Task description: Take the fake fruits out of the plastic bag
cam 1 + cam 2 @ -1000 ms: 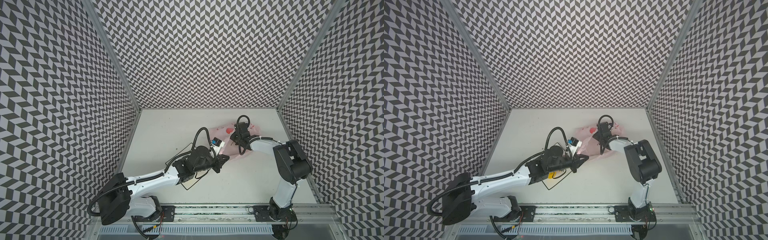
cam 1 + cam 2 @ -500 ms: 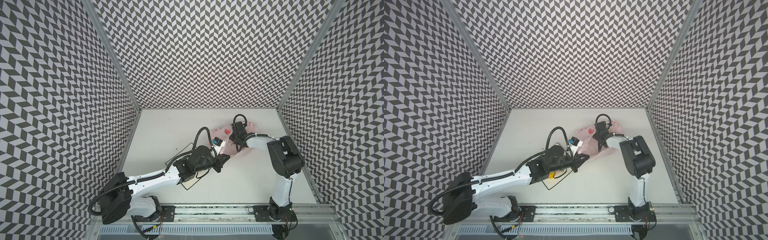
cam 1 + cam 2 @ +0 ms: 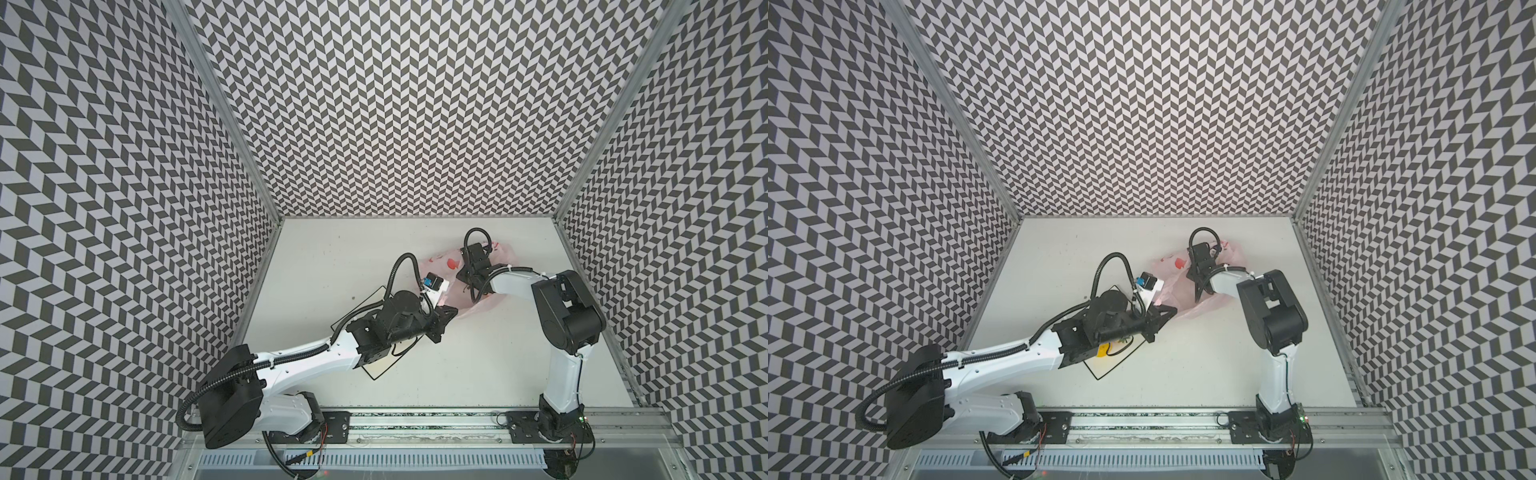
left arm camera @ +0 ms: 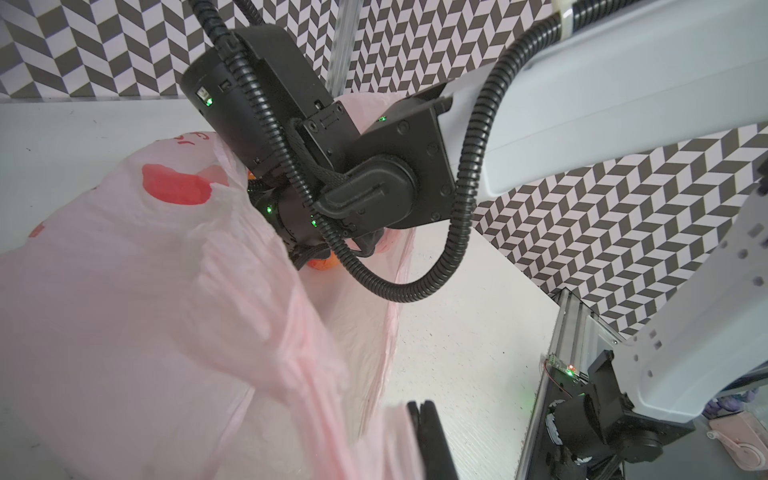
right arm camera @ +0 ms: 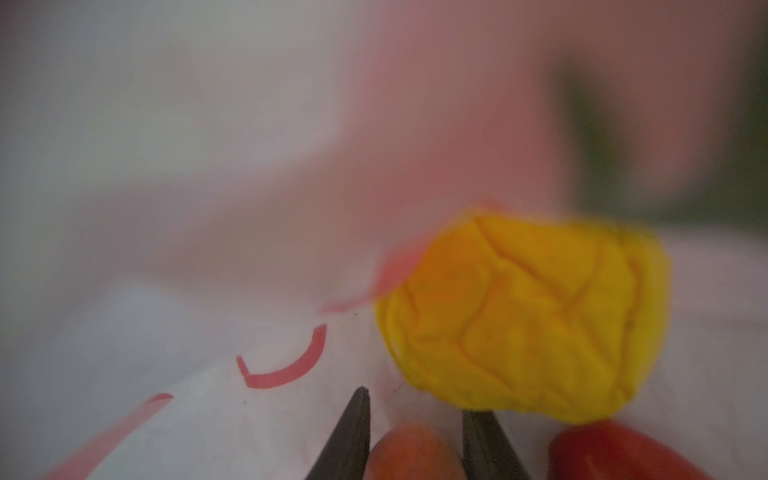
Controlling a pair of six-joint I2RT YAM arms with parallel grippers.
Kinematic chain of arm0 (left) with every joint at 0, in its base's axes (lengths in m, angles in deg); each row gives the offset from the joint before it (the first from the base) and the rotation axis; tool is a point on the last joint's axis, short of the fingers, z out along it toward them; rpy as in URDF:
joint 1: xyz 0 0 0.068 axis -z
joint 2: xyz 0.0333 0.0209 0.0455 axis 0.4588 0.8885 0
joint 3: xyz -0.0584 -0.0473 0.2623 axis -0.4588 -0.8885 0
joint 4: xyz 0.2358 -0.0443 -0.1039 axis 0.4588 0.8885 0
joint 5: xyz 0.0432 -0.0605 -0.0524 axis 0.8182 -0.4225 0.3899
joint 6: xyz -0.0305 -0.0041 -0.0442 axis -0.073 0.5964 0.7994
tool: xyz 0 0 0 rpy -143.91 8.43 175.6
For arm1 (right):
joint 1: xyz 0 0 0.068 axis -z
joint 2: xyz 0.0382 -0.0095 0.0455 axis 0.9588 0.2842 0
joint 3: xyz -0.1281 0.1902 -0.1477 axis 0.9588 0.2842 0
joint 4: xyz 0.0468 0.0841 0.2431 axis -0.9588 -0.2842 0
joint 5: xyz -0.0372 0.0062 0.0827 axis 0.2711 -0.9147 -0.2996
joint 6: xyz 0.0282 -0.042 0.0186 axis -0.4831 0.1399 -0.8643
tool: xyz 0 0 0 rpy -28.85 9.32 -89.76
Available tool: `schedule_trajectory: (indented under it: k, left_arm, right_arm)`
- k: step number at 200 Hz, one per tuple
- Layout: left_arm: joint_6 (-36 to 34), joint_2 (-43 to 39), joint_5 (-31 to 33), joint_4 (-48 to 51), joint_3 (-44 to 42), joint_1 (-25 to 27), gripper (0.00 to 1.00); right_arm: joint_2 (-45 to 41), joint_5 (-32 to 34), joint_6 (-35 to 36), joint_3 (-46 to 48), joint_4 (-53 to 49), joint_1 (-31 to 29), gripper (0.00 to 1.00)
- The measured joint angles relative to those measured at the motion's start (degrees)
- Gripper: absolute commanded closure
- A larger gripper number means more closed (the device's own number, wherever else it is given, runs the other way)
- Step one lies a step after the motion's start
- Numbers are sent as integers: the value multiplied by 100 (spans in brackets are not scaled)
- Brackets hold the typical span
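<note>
extraction step, inside the plastic bag right of centre in a top view; left gripper clamped on its rim; right gripper narrow about a small reddish fruit, seemingly gripped; yellow fruit beside; next, withdraw through the mouth; film crowds the gripper, open table below.

yellow fruit and red ball lie inside pink plastic bag.
</note>
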Motion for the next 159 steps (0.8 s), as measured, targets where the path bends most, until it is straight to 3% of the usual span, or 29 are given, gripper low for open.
schedule_trajectory:
  k: [83,159]
  left_arm:
    - [219,-17,-7,-107,-157,-527,100]
    - [278,133,-90,-282,-199,-994,100]
  right_arm:
    - [-896,-170,682,841,11,-2,82]
    - [-2319,-1419,1322,1867,503,-2,85]
